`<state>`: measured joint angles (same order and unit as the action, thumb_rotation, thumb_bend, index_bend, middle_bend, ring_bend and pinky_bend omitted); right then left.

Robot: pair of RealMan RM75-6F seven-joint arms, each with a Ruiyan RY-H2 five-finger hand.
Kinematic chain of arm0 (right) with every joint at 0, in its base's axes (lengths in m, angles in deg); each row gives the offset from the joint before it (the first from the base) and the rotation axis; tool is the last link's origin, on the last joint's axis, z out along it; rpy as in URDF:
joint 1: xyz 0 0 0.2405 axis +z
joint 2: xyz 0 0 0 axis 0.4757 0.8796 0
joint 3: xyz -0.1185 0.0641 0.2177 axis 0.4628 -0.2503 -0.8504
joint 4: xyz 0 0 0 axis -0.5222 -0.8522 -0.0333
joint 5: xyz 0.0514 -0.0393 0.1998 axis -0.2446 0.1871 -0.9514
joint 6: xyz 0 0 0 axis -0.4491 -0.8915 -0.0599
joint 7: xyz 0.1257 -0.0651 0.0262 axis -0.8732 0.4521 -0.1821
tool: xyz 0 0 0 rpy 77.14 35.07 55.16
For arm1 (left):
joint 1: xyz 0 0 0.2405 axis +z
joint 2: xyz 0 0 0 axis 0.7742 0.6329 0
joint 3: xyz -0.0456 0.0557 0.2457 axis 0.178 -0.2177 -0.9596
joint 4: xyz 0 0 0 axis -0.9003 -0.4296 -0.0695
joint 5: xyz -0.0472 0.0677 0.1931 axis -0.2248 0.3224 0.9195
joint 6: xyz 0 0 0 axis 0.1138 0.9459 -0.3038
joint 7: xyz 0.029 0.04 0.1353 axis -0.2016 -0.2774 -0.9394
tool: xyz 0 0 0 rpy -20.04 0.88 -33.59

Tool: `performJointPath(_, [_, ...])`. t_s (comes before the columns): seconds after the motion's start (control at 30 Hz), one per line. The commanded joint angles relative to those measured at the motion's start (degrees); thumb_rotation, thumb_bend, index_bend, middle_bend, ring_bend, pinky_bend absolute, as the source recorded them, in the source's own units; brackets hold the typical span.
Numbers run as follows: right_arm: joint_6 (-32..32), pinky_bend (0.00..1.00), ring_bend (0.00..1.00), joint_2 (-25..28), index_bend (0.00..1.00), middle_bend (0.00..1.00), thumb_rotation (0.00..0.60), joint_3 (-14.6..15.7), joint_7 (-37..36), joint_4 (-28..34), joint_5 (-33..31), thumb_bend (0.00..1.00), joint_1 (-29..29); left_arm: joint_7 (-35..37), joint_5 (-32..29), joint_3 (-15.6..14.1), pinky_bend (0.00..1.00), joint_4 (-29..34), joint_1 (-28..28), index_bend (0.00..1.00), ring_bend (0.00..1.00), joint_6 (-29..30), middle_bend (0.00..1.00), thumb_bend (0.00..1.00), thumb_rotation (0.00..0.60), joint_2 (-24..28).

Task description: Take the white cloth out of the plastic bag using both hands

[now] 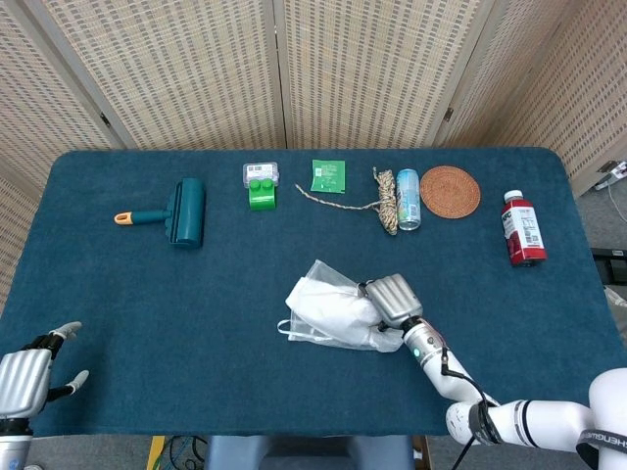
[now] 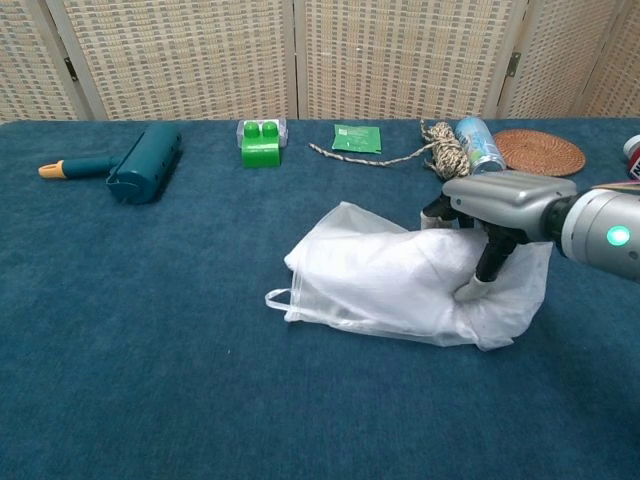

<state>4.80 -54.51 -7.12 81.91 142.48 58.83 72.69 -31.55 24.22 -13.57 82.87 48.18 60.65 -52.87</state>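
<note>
Plastic bag [image 2: 400, 290], mid-table, near side of the green block [image 2: 260, 142]; white cloth [image 1: 333, 311] inside. My right hand [image 2: 490, 215] grips its closed end. Left hand [image 1: 24, 377] idle, fingers apart. Soft, light, slippery film: take cloth at open mouth.

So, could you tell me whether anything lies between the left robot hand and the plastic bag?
Nothing visible does. The left robot hand sits at the table's near left corner, and only bare blue table lies between it and the plastic bag.

Head cam overhead; chest cam low, nearer; both: table [image 1: 118, 294].
</note>
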Motion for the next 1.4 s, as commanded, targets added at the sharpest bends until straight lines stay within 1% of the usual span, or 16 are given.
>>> performJointPath(0.03, [-2.68, 0.67, 0.60, -0.05, 0.50, 0.63, 0.600, 0.41, -5.07, -3.16, 8.16, 0.39, -1.72, -0.14, 0.02, 0.11, 0.55, 0.30, -0.12, 0.24, 0.38, -0.05, 0.35, 0.19, 0.600, 0.17])
performJointPath(0.13, [-4.03, 0.69, 0.62, 0.30, 0.52, 0.64, 0.600, 0.53, -8.70, -4.88, 12.95, 0.41, -2.58, -0.20, 0.02, 0.16, 0.55, 0.28, -0.16, 0.24, 0.38, -0.06, 0.35, 0.19, 0.600, 0.12])
performJointPath(0.3, [-6.86, 0.72, 0.65, 0.54, 0.56, 0.68, 0.600, 0.67, -13.67, -7.91, 20.05, 0.46, -3.76, -0.36, 0.11, 0.39, 0.56, 0.57, -0.40, 0.25, 0.38, -0.09, 0.35, 0.19, 0.600, 0.14])
performJointPath(0.63, [-14.66, 0.72, 0.66, 0.13, 0.57, 0.68, 0.600, 0.41, -18.84, -15.14, 33.14, 0.48, -4.37, -0.29, 0.55, 1.78, 0.56, 2.73, -1.72, 0.25, 0.38, -0.10, 0.35, 0.19, 0.600, 1.04])
performJointPath(0.87, [-20.19, 0.72, 0.66, -0.72, 0.57, 0.68, 0.600, -0.21, -23.00, -19.99, 39.18, 0.49, -4.70, -0.98, 1.48, 3.24, 0.58, 4.29, -3.69, 0.25, 0.39, -0.53, 0.35, 0.19, 0.600, 1.13])
performJointPath(0.97, [-22.34, 0.72, 0.66, -1.34, 0.57, 0.68, 0.600, -0.20, -25.01, -22.00, 41.30, 0.50, -4.91, -1.15, 2.28, 4.09, 0.59, 4.72, -4.69, 0.26, 0.41, -0.27, 0.36, 0.19, 0.600, 0.69])
performJointPath(1.13, [-25.32, 0.72, 0.66, -2.66, 0.57, 0.68, 0.600, -0.40, -28.15, -24.89, 43.99, 0.50, -5.00, -0.64, 3.84, 6.12, 0.65, 4.67, -6.75, 0.26, 0.49, 0.65, 0.44, 0.19, 0.600, -0.54])
performJointPath(1.3, [-27.63, 0.72, 0.66, -3.76, 0.57, 0.68, 0.600, -0.94, -30.81, -27.11, 45.65, 0.51, -4.86, 0.71, 5.35, 8.30, 0.75, 3.81, -9.21, 0.26, 0.59, 1.46, 0.57, 0.19, 0.600, -2.46])
performJointPath(1.4, [-28.79, 0.72, 0.66, -4.17, 0.57, 0.68, 0.600, -1.26, -31.78, -27.96, 46.31, 0.51, -4.83, 1.17, 6.21, 9.04, 0.80, 3.36, -10.53, 0.26, 0.64, 1.52, 0.65, 0.19, 0.600, -3.37])
